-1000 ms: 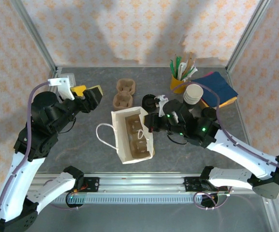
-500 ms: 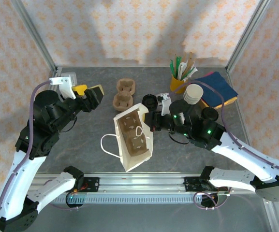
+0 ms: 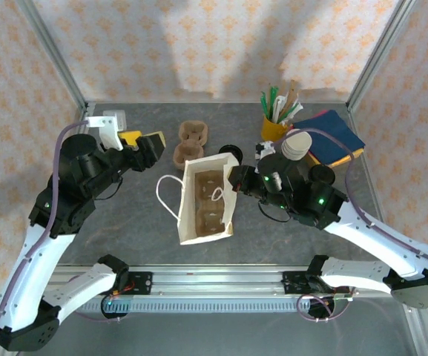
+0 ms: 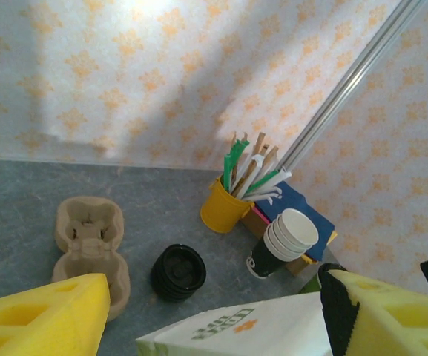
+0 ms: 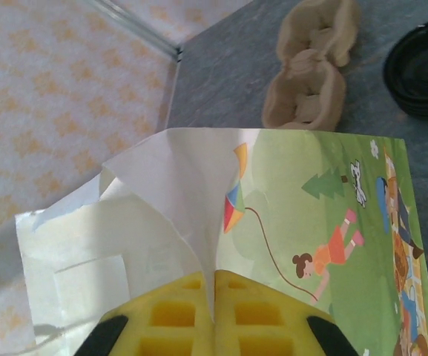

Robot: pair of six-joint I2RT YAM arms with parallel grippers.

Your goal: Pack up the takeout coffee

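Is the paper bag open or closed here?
Open. The top view looks straight into the paper bag, a brown carrier inside; right gripper pinches its rim.

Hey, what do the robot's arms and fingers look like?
The left arm and right arm have white lower links, black upper joints and lilac cables. Their fingers are yellow blocks with square pockets and black edges. Small green lights dot the right arm.

A paper bag (image 3: 188,208) sits mid-table (image 3: 124,215) with a cup carrier (image 3: 212,206) inside it. The right tool (image 3: 236,178) pinches the bag's right edge. Behind the bag lies a second carrier (image 3: 190,143), a lid (image 3: 228,152) just to its right. At the back right is a cup of straws (image 3: 273,130), with stacked cups (image 3: 297,144) before it and napkins (image 3: 340,137) to their right.
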